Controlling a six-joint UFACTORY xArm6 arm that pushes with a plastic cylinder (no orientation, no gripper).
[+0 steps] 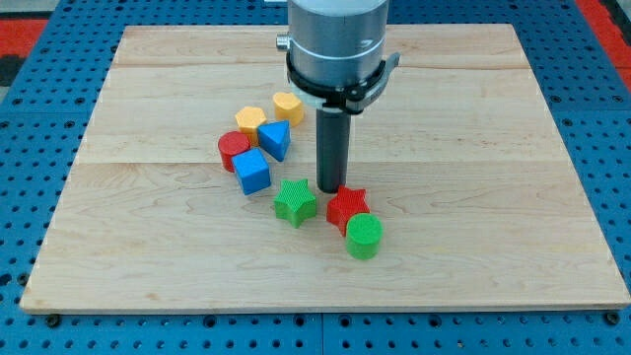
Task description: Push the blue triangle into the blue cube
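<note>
The blue triangle (pixel 275 139) sits left of the board's centre, just above and to the right of the blue cube (pixel 252 172); the two look to be touching or nearly so. My tip (pixel 331 187) is at the lower end of the dark rod, to the right of both blue blocks, between the green star (pixel 295 202) and the red star (pixel 347 208), close to the red star's upper edge.
A red cylinder (pixel 234 150) sits left of the blue cube. Two yellow blocks (pixel 251 119) (pixel 288 106) lie above the triangle. A green cylinder (pixel 364 237) sits below the red star. The wooden board (pixel 493 148) ends in blue pegboard.
</note>
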